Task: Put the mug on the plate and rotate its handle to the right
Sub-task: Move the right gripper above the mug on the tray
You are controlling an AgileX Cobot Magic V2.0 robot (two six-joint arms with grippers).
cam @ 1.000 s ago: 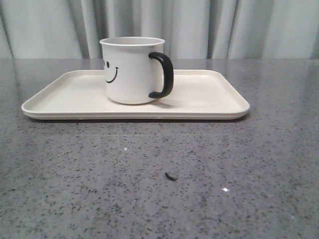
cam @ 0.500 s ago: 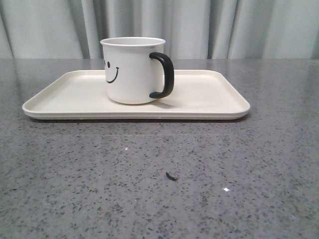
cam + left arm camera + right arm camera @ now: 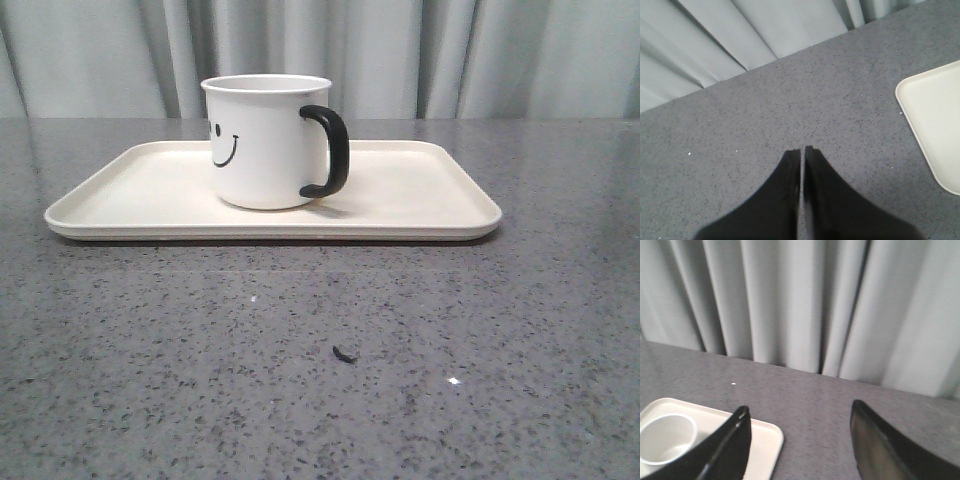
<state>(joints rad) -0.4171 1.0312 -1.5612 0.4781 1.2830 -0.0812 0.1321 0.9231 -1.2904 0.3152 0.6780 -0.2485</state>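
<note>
The white mug [image 3: 262,140] with a black smiley face stands upright on the cream plate [image 3: 420,200], left of its middle. Its black handle [image 3: 330,150] points to the right in the front view. Neither arm shows in the front view. The left wrist view has my left gripper [image 3: 802,150] shut with nothing between its fingers, over bare table beside a corner of the plate [image 3: 935,110]. My right gripper [image 3: 797,412] is open and empty, held back from the mug [image 3: 665,437] and the plate's corner [image 3: 765,437].
The table [image 3: 320,350] is grey speckled stone. A small dark speck [image 3: 343,353] lies on it in front of the plate. A pale pleated curtain [image 3: 400,50] hangs along the table's far edge.
</note>
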